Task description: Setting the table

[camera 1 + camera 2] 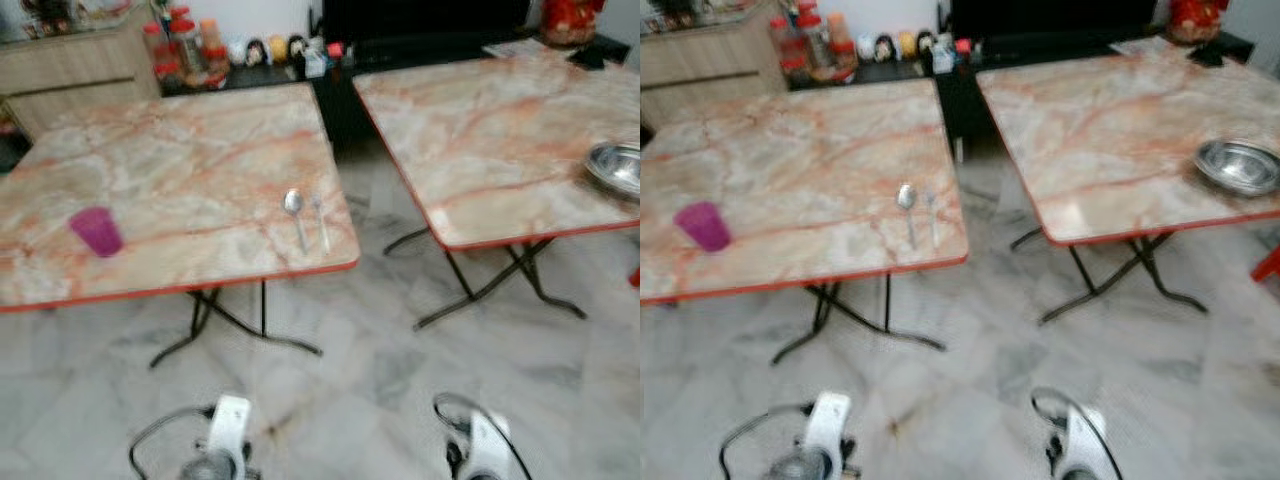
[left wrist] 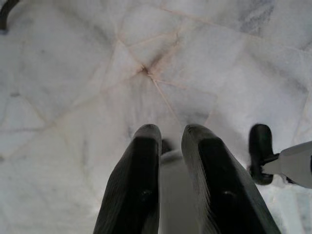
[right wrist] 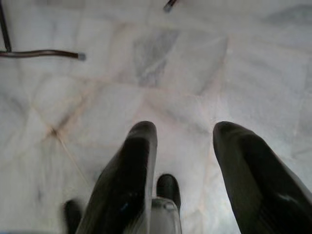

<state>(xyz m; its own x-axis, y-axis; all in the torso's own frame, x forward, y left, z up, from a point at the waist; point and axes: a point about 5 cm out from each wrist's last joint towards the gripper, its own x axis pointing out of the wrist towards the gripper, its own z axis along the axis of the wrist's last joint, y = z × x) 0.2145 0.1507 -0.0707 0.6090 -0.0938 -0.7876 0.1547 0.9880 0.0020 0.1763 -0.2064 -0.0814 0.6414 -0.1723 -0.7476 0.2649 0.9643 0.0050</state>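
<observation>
Two marble-patterned folding tables stand side by side. On the left table are a pink cup near its front left and a spoon beside a fork near its front right corner. A steel bowl rests near the right table's front edge. Both arms hang low over the marble floor, short of the tables. My left gripper has its fingers nearly together with nothing between them. My right gripper is open and holds nothing.
A narrow strip of floor separates the tables, with black folding legs under each. Behind stand a wooden cabinet, jars and bottles and a dark low unit. Something red pokes in at the right edge.
</observation>
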